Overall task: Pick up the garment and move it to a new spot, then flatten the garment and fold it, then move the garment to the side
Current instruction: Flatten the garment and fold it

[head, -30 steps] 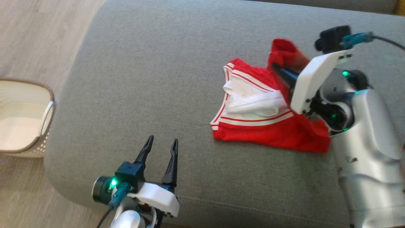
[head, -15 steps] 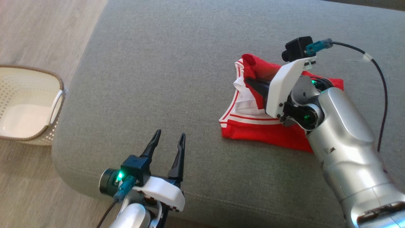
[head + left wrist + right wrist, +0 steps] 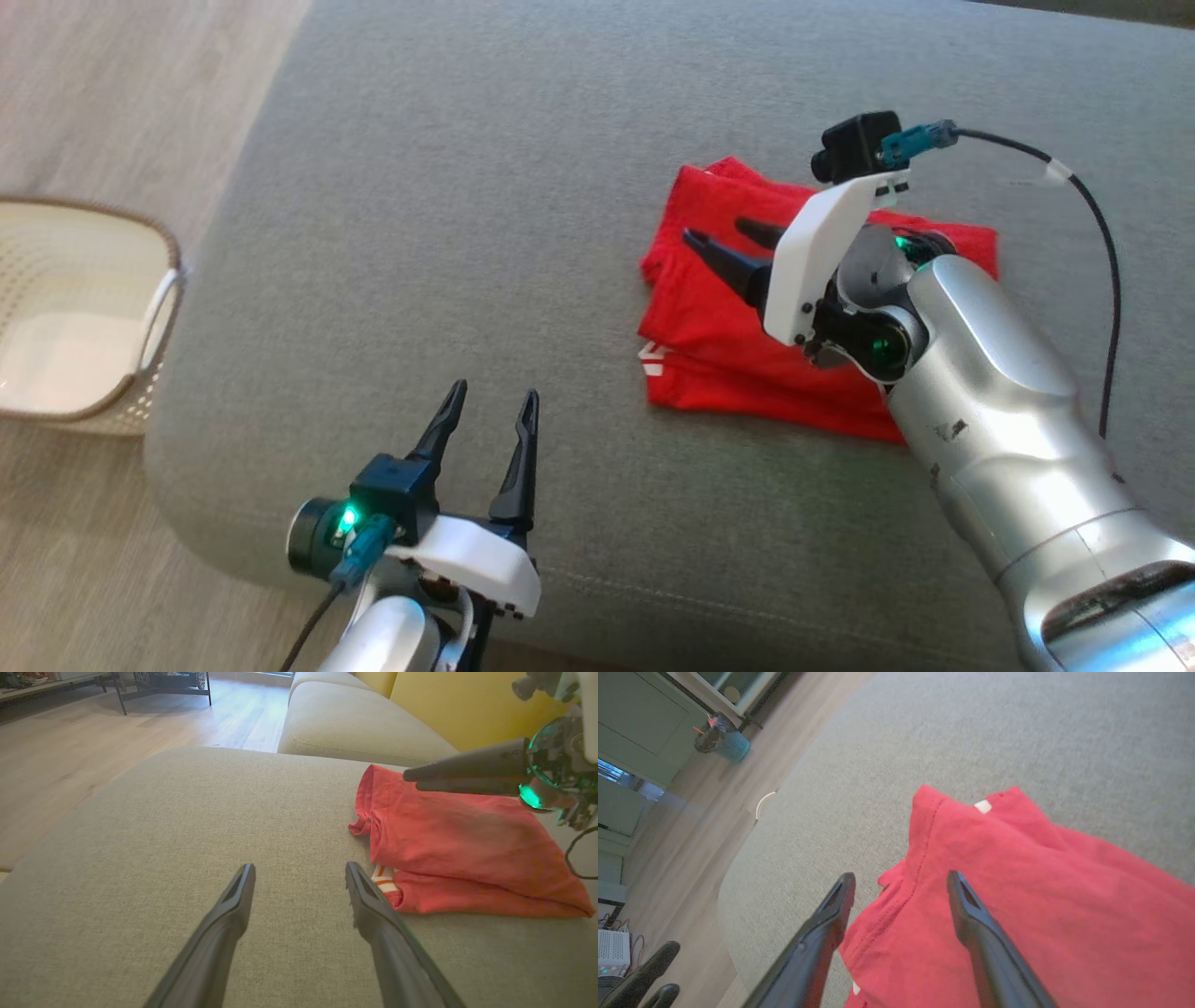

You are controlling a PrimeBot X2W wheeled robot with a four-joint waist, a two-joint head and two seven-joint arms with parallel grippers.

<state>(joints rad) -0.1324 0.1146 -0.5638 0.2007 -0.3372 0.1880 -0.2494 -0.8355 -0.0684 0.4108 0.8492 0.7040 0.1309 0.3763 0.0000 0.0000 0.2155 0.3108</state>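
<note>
Okay, the red garment [image 3: 709, 317] lies folded into a rough rectangle on the grey cushion [image 3: 467, 187], toward its right half and well apart from the left edge. A bit of white-striped trim [image 3: 651, 357] pokes out at its lower left corner.

The right gripper [image 3: 719, 231] sits over the garment's upper left part with its two dark fingers spread apart and nothing between them. In the right wrist view the gripper [image 3: 901, 879] shows the same gap: one finger is over red cloth [image 3: 1017, 882] and the other is near the hemmed edge. A small white tag [image 3: 983, 806] shows on the top layer. I can't tell if the fingertips touch the fabric or hang just above it. In the left wrist view the fingers come in from the right, low over the far edge of the garment [image 3: 444, 835].

The left gripper [image 3: 493, 392] is near the front edge of the cushion, left of the garment and clear of it. Its fingers are spread too and hold nothing. From its own wrist camera the gripper [image 3: 300, 868] points across the bare cushion [image 3: 163, 835], with the striped corner [image 3: 383, 877] just beside the right-hand finger.

A cream basket [image 3: 93, 210] stands on the wood floor [image 3: 93, 93] off the cushion's left side. A black cable [image 3: 1106, 243] loops from the right wrist camera. A second cushion [image 3: 350, 723] and a yellow backrest [image 3: 444, 700] are behind.
</note>
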